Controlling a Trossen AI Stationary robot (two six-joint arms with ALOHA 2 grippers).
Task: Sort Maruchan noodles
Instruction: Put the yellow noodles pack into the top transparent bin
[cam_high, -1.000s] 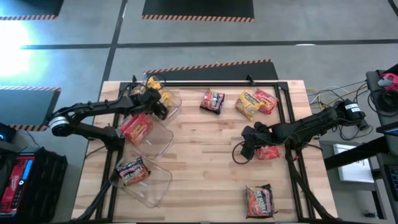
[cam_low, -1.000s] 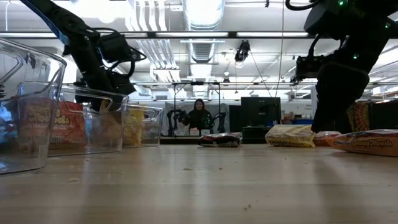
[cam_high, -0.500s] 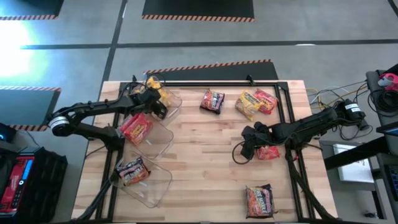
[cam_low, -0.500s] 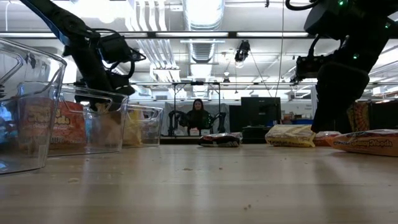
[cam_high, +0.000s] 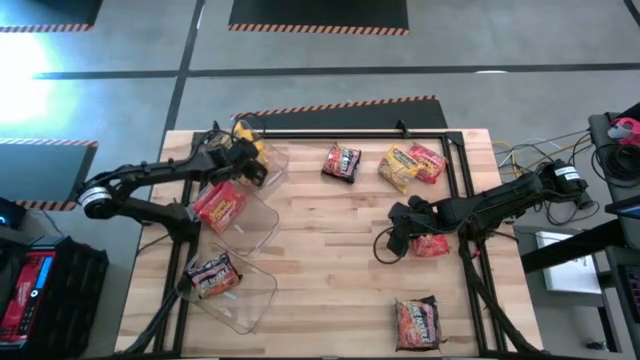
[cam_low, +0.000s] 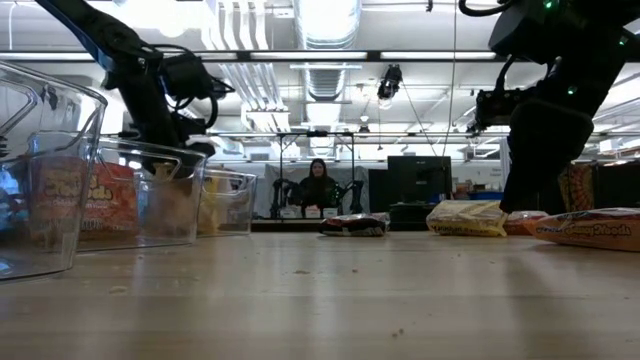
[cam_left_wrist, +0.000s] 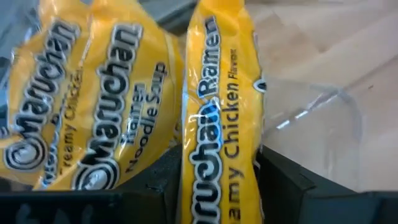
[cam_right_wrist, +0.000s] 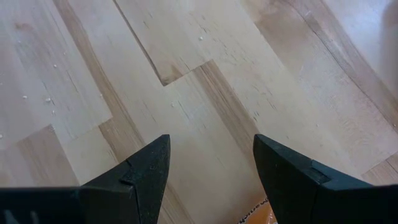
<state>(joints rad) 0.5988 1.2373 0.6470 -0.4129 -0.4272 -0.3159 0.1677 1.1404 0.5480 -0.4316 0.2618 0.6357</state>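
High view: three bins at left hold sorted packets; left gripper (cam_high: 252, 163), fingers around a yellow packet (cam_left_wrist: 217, 118), upper left. Five packets unsorted on tabletop (cam_high: 330, 260). Right gripper (cam_high: 395, 240) fingers open, centre-right.

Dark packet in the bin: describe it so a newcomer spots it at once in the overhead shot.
Start at the wooden table's left edge, where three clear plastic bins sit in a row. Take the bin nearest the front edge: the dark brown-black crinkly ramen packet lies inside it. The next bin holds a red packet, the far one yellow packets.
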